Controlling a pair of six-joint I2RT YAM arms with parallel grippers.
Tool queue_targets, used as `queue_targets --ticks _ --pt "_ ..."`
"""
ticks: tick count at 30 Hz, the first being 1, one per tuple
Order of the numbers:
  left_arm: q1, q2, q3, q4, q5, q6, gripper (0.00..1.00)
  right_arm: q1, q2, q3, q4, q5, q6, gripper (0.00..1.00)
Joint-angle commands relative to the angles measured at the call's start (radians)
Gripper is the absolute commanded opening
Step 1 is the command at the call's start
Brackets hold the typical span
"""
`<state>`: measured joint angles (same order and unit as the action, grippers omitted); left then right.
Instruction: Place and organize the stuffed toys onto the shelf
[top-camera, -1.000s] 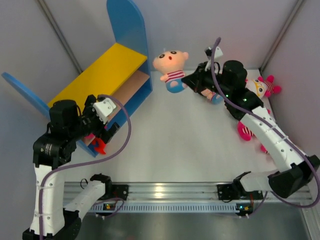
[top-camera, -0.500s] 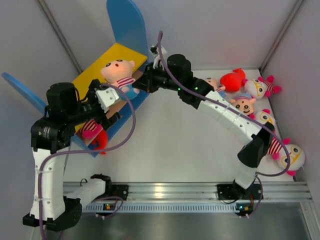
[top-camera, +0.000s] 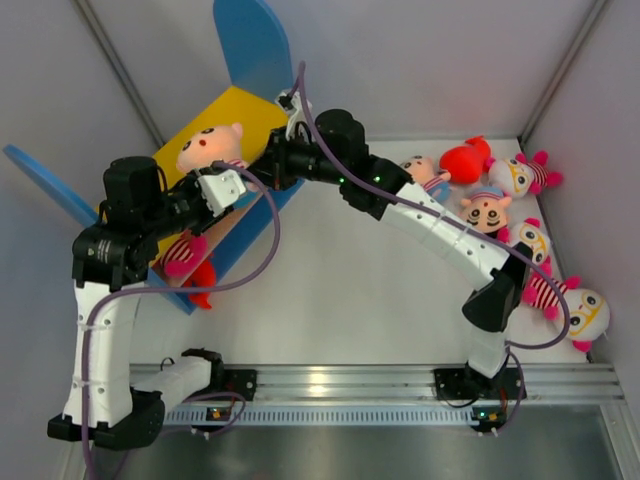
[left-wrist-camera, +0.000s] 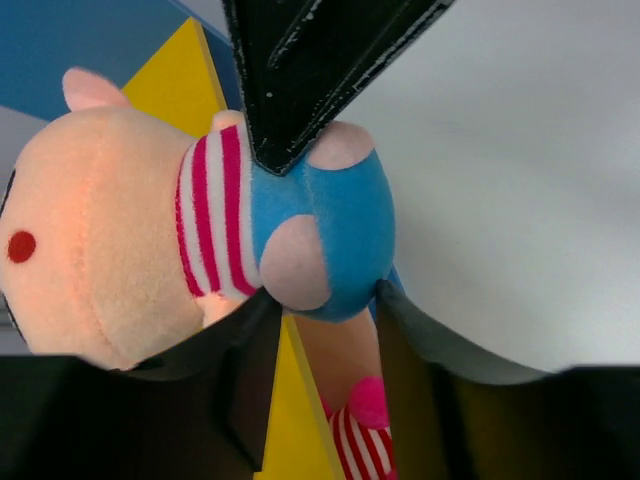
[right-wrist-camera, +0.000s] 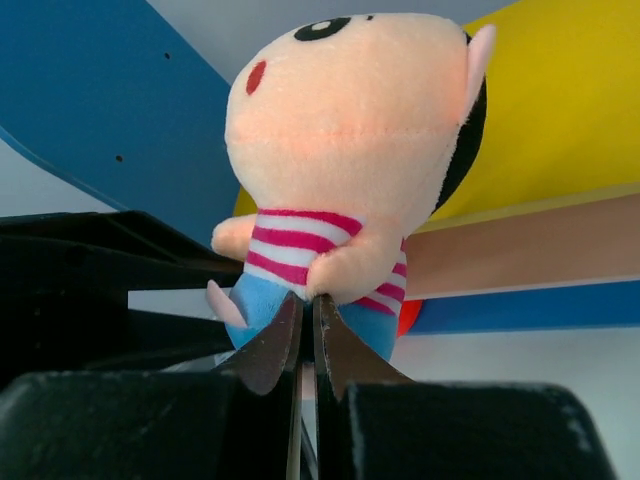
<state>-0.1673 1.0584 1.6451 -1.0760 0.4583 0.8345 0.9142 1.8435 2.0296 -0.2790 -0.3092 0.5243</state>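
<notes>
A peach-faced stuffed toy (top-camera: 210, 148) in a striped shirt and blue pants hangs over the yellow upper board (top-camera: 228, 112) of the shelf (top-camera: 255, 60). My right gripper (top-camera: 260, 172) is shut on it, pinching the toy (right-wrist-camera: 350, 130) at its waist. My left gripper (top-camera: 238, 186) reaches from the left. Its fingertips (left-wrist-camera: 245, 330) press both sides of the toy's blue pants (left-wrist-camera: 335, 225). On the tan lower board (right-wrist-camera: 520, 250) lie a striped toy (top-camera: 183, 256) and a red plush (top-camera: 200, 292).
Several more stuffed toys lie along the right wall: a peach-faced one (top-camera: 425, 172), a red plush (top-camera: 466, 158), a white-faced one (top-camera: 515, 175) and others down to the front right (top-camera: 585, 315). The shelf's second blue side panel (top-camera: 45, 185) juts out left.
My right arm swung from the toy pile to the shelf, carrying the peach-faced toy over the yellow board. My left gripper rose and narrowed around the toy's pants.
</notes>
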Motion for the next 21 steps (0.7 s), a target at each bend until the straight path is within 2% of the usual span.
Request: queue_targets --ticks 1,2,4,9,10,12,13,15,17,21 --pt "-0.005 -0.003 -0.014 0.067 -0.004 0.029 0.36 0.028 0.007 0.035 0.069 -0.062 0.029 0.0" --pt "-0.005 -0.003 -0.019 0.068 -0.006 0.029 0.21 0.029 0.008 0.031 0.073 -0.064 0.034 0.0" --pt "-0.005 -0.005 -0.024 0.068 -0.017 0.025 0.02 0.029 0.011 0.02 0.086 -0.074 0.036 0.0" --pt "-0.005 -0.018 -0.033 0.117 -0.085 -0.061 0.0 0.029 0.011 -0.014 0.144 -0.071 0.013 0.0" --pt "-0.005 -0.023 -0.034 0.134 -0.157 -0.107 0.0 0.028 0.01 -0.026 0.158 -0.064 0.003 0.02" --pt "-0.005 -0.029 -0.034 0.188 -0.242 -0.138 0.0 0.02 0.016 -0.034 0.196 -0.05 -0.009 0.16" --pt "-0.005 -0.031 -0.034 0.197 -0.332 -0.147 0.0 0.008 0.022 -0.042 0.213 -0.05 -0.01 0.41" --pt "-0.005 -0.037 -0.045 0.218 -0.415 -0.162 0.0 -0.008 0.034 -0.045 0.244 -0.036 -0.001 0.61" --pt "-0.003 -0.046 -0.071 0.217 -0.508 -0.184 0.0 -0.034 0.042 -0.046 0.242 -0.03 0.014 0.67" --pt "-0.003 -0.087 -0.165 0.243 -0.584 -0.212 0.0 -0.073 -0.021 -0.129 0.254 -0.001 0.011 0.69"
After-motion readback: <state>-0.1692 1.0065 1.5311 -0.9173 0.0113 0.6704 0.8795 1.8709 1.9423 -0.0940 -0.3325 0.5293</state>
